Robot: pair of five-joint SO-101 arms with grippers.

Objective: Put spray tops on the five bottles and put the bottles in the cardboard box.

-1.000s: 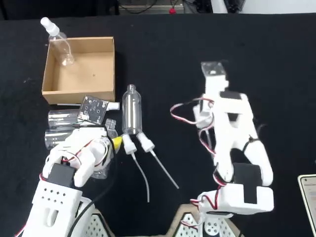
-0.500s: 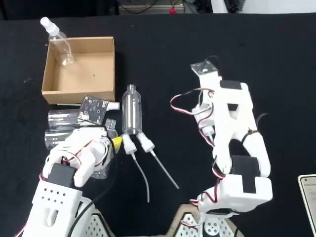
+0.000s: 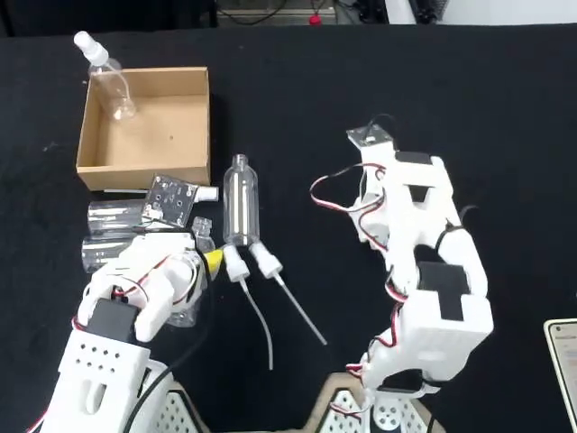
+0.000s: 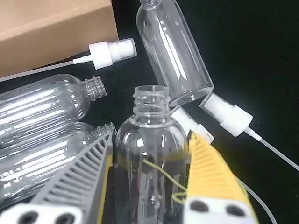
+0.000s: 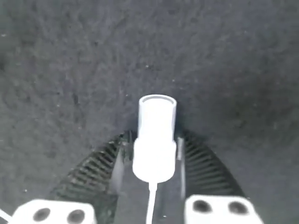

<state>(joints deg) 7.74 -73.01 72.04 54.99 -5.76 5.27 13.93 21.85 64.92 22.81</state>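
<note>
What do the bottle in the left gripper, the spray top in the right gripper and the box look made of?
Bottle: clear glossy plastic, probably; you can see through it, and it has bright streak highlights.
Spray top: white opaque plastic, smooth, with a faint sheen.
Box: brown cardboard, matte, with thin flat walls.

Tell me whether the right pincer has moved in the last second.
Yes. In the high view the right pincer, shut on a spray top, has gone down to the table.
</note>
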